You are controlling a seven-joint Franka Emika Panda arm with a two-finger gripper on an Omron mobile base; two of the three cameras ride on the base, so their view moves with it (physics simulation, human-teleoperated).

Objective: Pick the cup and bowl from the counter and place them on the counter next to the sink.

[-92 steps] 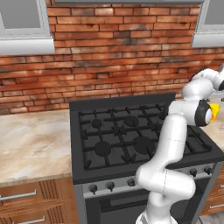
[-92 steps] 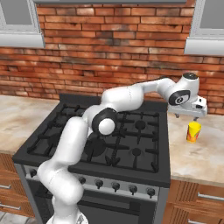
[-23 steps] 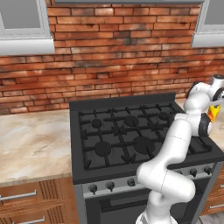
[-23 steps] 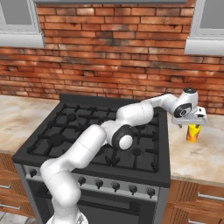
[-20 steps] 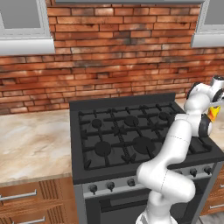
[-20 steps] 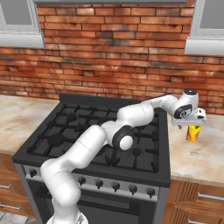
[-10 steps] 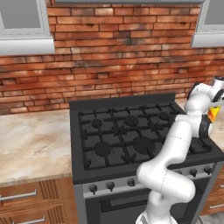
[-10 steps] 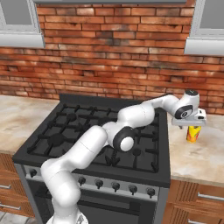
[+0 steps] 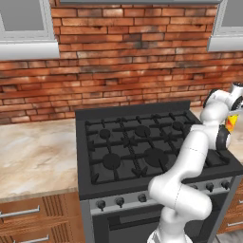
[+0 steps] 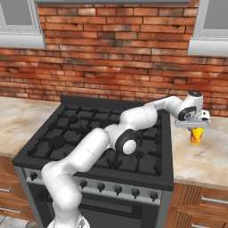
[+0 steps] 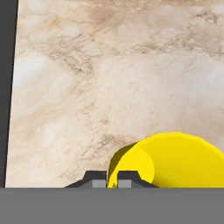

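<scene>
Pincer clamped on thin rim of cup, cup standing on desk beside stove. Risk: edge grip slips, cup tilts or drops when lifted.

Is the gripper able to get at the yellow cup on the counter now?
Yes, it seems so: the gripper is shut on the cup rim, with only bare counter around.
</scene>
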